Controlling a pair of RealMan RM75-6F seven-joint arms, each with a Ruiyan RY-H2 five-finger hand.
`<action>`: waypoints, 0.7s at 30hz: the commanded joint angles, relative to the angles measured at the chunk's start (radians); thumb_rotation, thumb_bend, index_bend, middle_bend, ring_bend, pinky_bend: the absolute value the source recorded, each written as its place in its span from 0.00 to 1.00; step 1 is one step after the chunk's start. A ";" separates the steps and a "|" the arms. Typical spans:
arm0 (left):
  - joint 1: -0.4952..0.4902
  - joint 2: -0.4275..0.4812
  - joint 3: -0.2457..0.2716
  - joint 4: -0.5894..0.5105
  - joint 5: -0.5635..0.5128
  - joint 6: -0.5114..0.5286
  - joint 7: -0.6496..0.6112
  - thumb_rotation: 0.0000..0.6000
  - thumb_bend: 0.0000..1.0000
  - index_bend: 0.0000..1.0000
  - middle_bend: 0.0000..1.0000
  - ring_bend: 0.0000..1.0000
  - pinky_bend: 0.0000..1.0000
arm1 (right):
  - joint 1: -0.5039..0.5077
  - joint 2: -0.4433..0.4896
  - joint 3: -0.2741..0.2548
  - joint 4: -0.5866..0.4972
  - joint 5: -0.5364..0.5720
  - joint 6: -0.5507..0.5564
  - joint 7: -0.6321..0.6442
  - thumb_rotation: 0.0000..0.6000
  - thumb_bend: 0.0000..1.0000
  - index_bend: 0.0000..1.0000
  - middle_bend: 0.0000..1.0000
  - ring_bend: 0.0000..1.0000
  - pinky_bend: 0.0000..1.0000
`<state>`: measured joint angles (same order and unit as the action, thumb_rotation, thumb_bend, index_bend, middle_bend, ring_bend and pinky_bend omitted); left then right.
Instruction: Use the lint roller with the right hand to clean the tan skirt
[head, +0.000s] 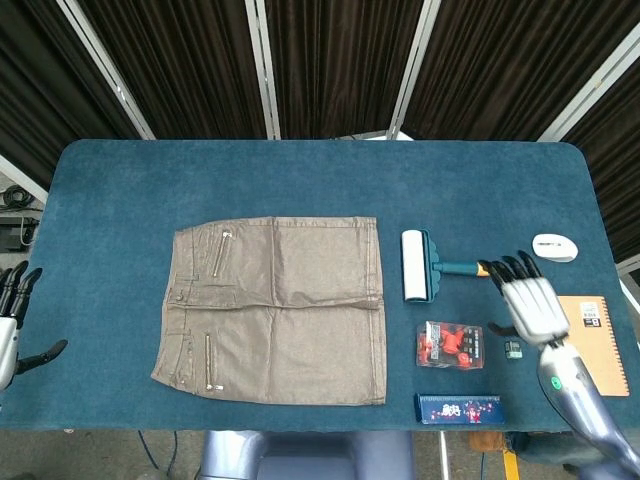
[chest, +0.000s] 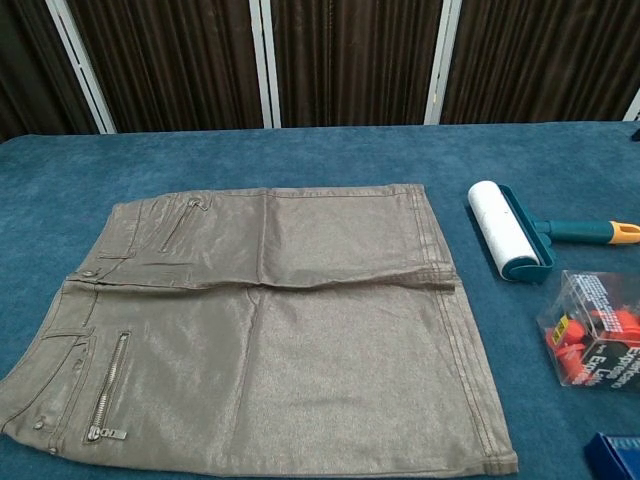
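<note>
Your job right now is the reach for the lint roller (head: 418, 265), so bring your right hand (head: 526, 303) in over the teal handle (head: 462, 268) rather than the white sticky drum, and line the palm up along the handle's length before you close. The roller lies flat on the blue table (head: 120, 190) just to the right of the tan skirt (head: 275, 308), drum nearest the skirt's hem side and handle pointing away toward the right edge, its yellow tip (head: 487, 269) nearest your hand. In my judgement the cleanest grasp is a wrap around the middle of the handle, clear of the drum's guard, so the drum can turn freely once you carry it over the fabric; come down gently, since the handle sits low on the cloth surface and could skid if nudged from the end. Mind the clear box of red pieces (head: 450, 345) just below the roller and the small dark object (head: 513, 349) under your wrist. Your right hand holds nothing: its fingers are extended and apart, the fingertips reaching about to the yellow tip, though whether they touch it cannot be told from the head view. Your left hand (head: 12, 325) sits off the left edge of the table, fingers spread and empty. The skirt lies spread out flat, untouched, waistband to the left.
</note>
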<state>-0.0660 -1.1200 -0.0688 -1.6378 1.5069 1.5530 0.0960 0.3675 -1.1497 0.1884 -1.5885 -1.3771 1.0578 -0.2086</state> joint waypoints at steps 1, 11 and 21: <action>-0.005 -0.010 -0.010 0.009 -0.027 -0.014 0.013 1.00 0.00 0.00 0.00 0.00 0.00 | 0.139 -0.072 0.063 0.126 0.106 -0.157 -0.012 1.00 0.15 0.21 0.33 0.28 0.22; -0.022 -0.033 -0.031 0.029 -0.101 -0.061 0.048 1.00 0.00 0.00 0.00 0.00 0.00 | 0.275 -0.223 0.049 0.343 0.227 -0.327 -0.095 1.00 0.17 0.21 0.34 0.31 0.26; -0.025 -0.036 -0.039 0.035 -0.123 -0.067 0.051 1.00 0.00 0.00 0.00 0.00 0.00 | 0.316 -0.317 -0.011 0.481 0.256 -0.367 -0.157 1.00 0.19 0.22 0.34 0.31 0.26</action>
<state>-0.0913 -1.1564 -0.1080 -1.6029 1.3838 1.4858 0.1471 0.6764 -1.4535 0.1879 -1.1227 -1.1248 0.6946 -0.3547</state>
